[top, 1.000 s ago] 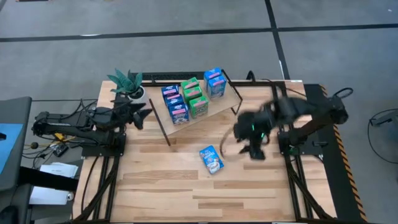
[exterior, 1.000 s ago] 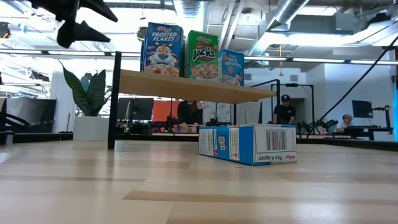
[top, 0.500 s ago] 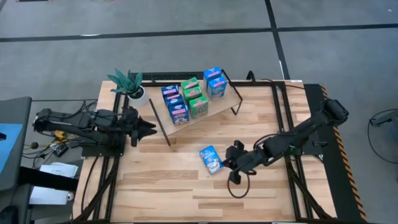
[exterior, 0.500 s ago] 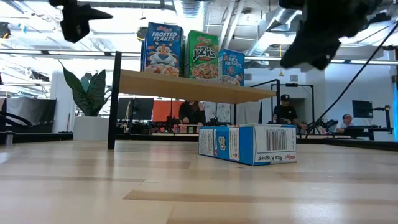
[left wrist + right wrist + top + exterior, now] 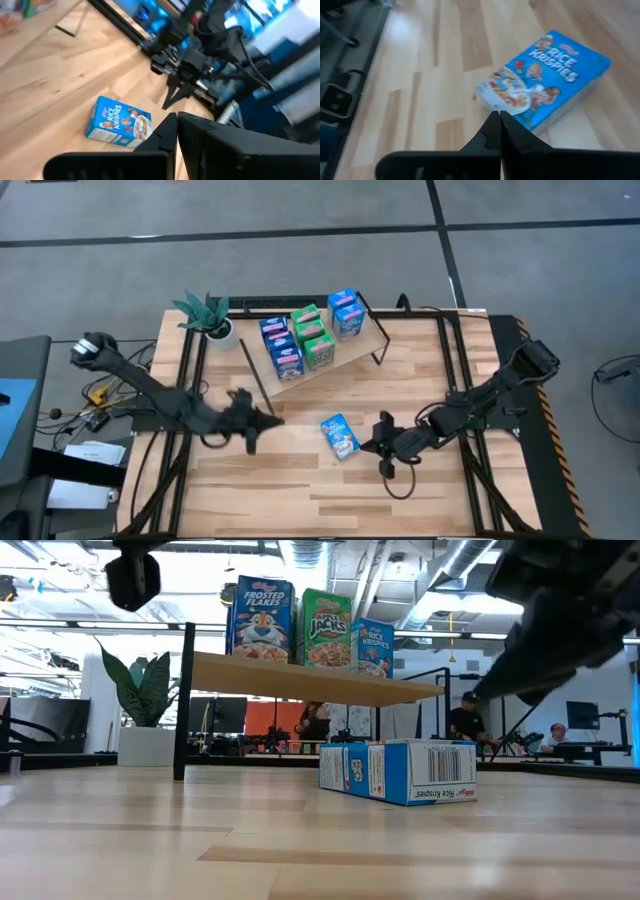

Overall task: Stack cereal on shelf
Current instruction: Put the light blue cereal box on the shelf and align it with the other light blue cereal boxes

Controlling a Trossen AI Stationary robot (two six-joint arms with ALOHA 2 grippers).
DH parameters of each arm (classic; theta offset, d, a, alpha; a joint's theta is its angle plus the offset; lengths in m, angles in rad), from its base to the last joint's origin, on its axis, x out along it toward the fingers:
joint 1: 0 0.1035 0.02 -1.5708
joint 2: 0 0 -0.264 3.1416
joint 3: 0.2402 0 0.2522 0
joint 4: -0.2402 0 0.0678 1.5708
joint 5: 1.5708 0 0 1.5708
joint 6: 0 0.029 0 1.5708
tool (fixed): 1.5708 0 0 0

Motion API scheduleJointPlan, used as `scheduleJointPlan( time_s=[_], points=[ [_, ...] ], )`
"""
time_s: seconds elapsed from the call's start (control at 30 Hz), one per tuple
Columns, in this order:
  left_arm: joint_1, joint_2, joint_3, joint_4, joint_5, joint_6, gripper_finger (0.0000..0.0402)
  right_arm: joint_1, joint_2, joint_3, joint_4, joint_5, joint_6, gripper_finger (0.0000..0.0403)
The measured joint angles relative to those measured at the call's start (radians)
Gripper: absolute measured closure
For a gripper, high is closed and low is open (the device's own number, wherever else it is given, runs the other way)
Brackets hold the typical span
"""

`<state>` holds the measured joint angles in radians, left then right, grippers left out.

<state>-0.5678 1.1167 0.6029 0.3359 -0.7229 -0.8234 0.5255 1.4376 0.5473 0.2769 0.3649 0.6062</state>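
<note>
One blue cereal box (image 5: 340, 435) lies flat on the tabletop, front up, also seen in the low view (image 5: 400, 770). Several more blue and green cereal boxes (image 5: 305, 338) stand on the tilted wooden shelf (image 5: 358, 346) at the far side. My right gripper (image 5: 366, 446) is shut and hovers just right of the lying box (image 5: 545, 85), its tips (image 5: 496, 116) pointing at the box's near corner from above the table. My left gripper (image 5: 268, 420) is shut, raised over the table left of the box (image 5: 117, 122).
A potted plant (image 5: 205, 315) stands at the far left corner beside the shelf's black legs (image 5: 256, 380). Bare tabletop (image 5: 300, 490) lies near the front edge. People move in the room behind the table (image 5: 460, 720).
My left gripper has swung from the table's left edge toward the middle and nearer, and has shut. My right gripper has come down and toward the lying box from the right, then barely moved. The box has stayed where it was.
</note>
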Motion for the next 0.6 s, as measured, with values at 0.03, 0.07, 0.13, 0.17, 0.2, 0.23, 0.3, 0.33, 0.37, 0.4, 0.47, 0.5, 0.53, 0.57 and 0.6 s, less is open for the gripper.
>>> scheduleJointPlan(
  time_s=[0.03, 0.07, 0.13, 0.17, 0.2, 0.23, 0.3, 0.33, 0.37, 0.4, 0.47, 0.5, 0.53, 0.57, 0.6],
  points=[
    [-0.027, 0.042, 0.000, 0.043, -0.059, -0.009, 0.0400, 0.000, 0.000, -0.018, 0.025, 0.000, 0.002, 0.0388],
    [-0.051, 0.084, 0.000, 0.097, -0.120, -0.021, 0.0401, -0.001, 0.000, -0.032, 0.038, 0.002, 0.003, 0.0387],
    [-0.091, 0.165, 0.009, 0.154, -0.233, -0.051, 0.0401, -0.002, 0.000, -0.055, 0.072, 0.006, 0.002, 0.0387],
    [-0.109, 0.203, 0.021, 0.157, -0.284, -0.071, 0.0401, -0.003, 0.000, -0.064, 0.093, 0.006, -0.002, 0.0389],
    [-0.123, 0.240, 0.036, 0.156, -0.323, -0.094, 0.0401, -0.003, 0.000, -0.073, 0.110, 0.006, -0.008, 0.0391],
    [-0.134, 0.276, 0.052, 0.157, -0.352, -0.116, 0.0401, -0.003, 0.000, -0.081, 0.132, 0.006, -0.019, 0.0393],
    [-0.150, 0.344, 0.086, 0.152, -0.399, -0.158, 0.0401, -0.002, 0.000, -0.085, 0.145, 0.006, -0.042, 0.0395],
    [-0.154, 0.377, 0.106, 0.144, -0.409, -0.174, 0.0401, -0.004, 0.000, -0.085, 0.147, 0.006, -0.054, 0.0396],
    [-0.155, 0.408, 0.124, 0.137, -0.423, -0.186, 0.0401, -0.006, 0.000, -0.085, 0.147, 0.006, -0.062, 0.0395],
    [-0.155, 0.437, 0.141, 0.129, -0.432, -0.195, 0.0401, -0.010, 0.003, -0.085, 0.150, 0.007, -0.070, 0.0394],
    [-0.147, 0.493, 0.172, 0.123, -0.424, -0.206, 0.0401, -0.016, 0.009, -0.085, 0.164, 0.006, -0.088, 0.0391],
    [-0.140, 0.520, 0.184, 0.123, -0.415, -0.213, 0.0401, -0.021, 0.009, -0.085, 0.170, 0.006, -0.102, 0.0391],
    [-0.129, 0.549, 0.195, 0.127, -0.397, -0.222, 0.0401, -0.027, 0.009, -0.085, 0.175, 0.006, -0.111, 0.0391],
    [-0.119, 0.574, 0.205, 0.126, -0.368, -0.237, 0.0401, -0.036, 0.008, -0.085, 0.174, 0.006, -0.117, 0.0391],
    [-0.108, 0.595, 0.213, 0.122, -0.345, -0.251, 0.0401, -0.045, 0.008, -0.085, 0.173, 0.005, -0.119, 0.0392]
  ],
)
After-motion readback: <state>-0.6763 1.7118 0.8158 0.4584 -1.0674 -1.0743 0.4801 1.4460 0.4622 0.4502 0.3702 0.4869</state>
